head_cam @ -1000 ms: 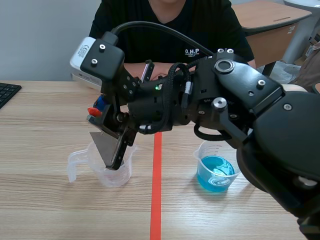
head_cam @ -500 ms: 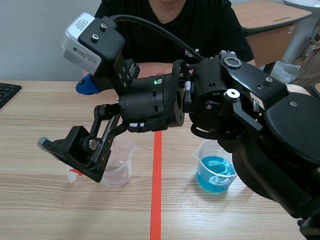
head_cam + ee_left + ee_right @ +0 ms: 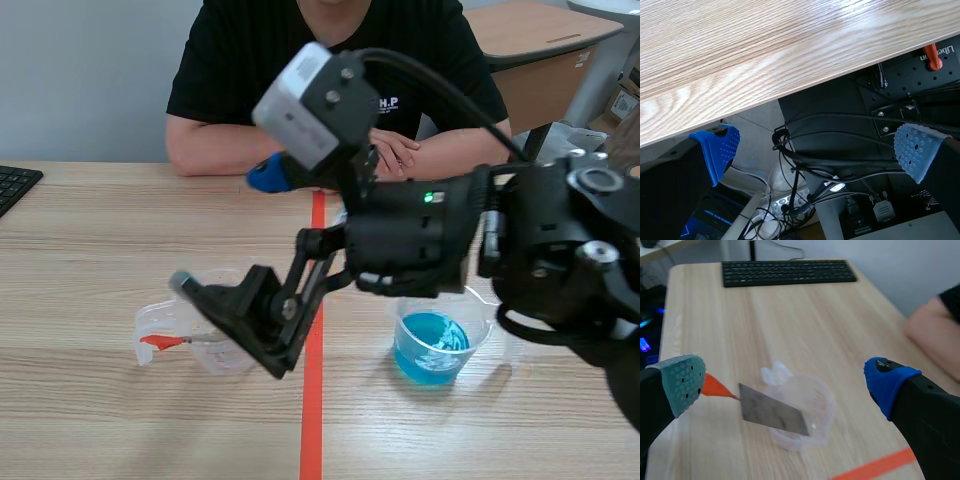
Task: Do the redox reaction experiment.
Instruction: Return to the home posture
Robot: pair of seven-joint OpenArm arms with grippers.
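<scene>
Clear beaker holding a metal plate; beaker of blue liquid well apart from it.
Both beakers stand upright on the table, nearer its near edge than its far edge, clear one left of centre, blue one right. The grey plate lies tilted in the clear beaker, its orange-red handle jutting over the beaker's handle.

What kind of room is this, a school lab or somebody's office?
Probably an office or classroom used as a robot test bench rather than a proper chemistry lab: a wooden desk with a computer keyboard, a small plastic beaker of blue liquid, and a person seated across it.
</scene>
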